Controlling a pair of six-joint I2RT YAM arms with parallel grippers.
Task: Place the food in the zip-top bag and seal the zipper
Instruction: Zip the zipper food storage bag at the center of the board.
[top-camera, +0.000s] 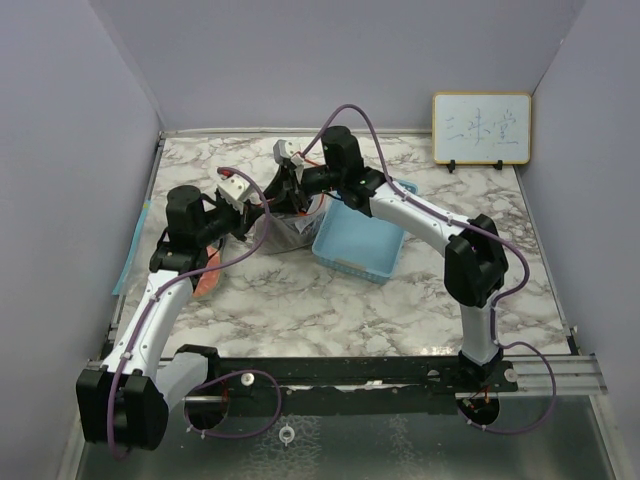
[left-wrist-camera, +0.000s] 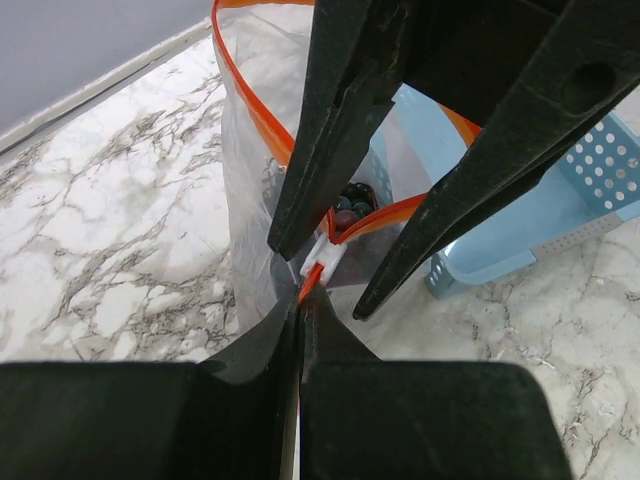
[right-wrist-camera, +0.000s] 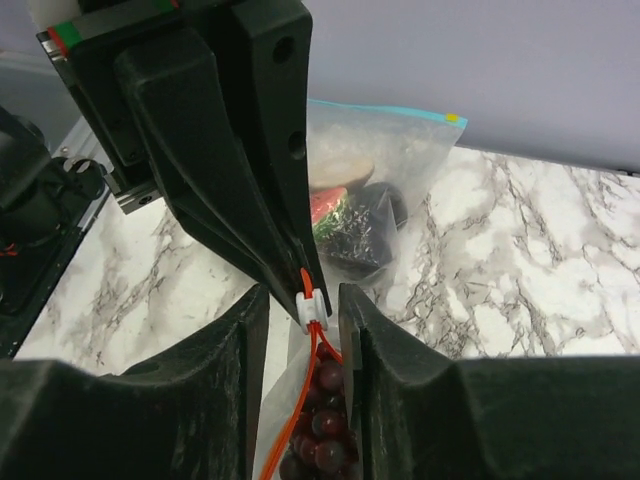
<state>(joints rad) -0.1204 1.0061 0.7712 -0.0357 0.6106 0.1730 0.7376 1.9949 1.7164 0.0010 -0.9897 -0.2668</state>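
A clear zip-top bag (top-camera: 285, 232) with an orange zipper (left-wrist-camera: 250, 100) stands upright, its mouth partly open. Dark purple grapes (right-wrist-camera: 325, 420), part of the food, lie inside it and show through the mouth (left-wrist-camera: 352, 205). My left gripper (left-wrist-camera: 300, 300) is shut on the zipper's end, just behind the white slider (left-wrist-camera: 325, 258). My right gripper (right-wrist-camera: 303, 295) straddles the slider (right-wrist-camera: 312, 305) from the side. It is open, with a narrow gap on each side of the slider.
A light-blue plastic basket (top-camera: 360, 240) sits right beside the bag. A second clear bag (right-wrist-camera: 400, 150) with a teal zipper lies on the marble beyond, holding a watermelon wedge (right-wrist-camera: 325, 205) and dark fruit (right-wrist-camera: 360, 235). A small whiteboard (top-camera: 481, 128) stands at the back right.
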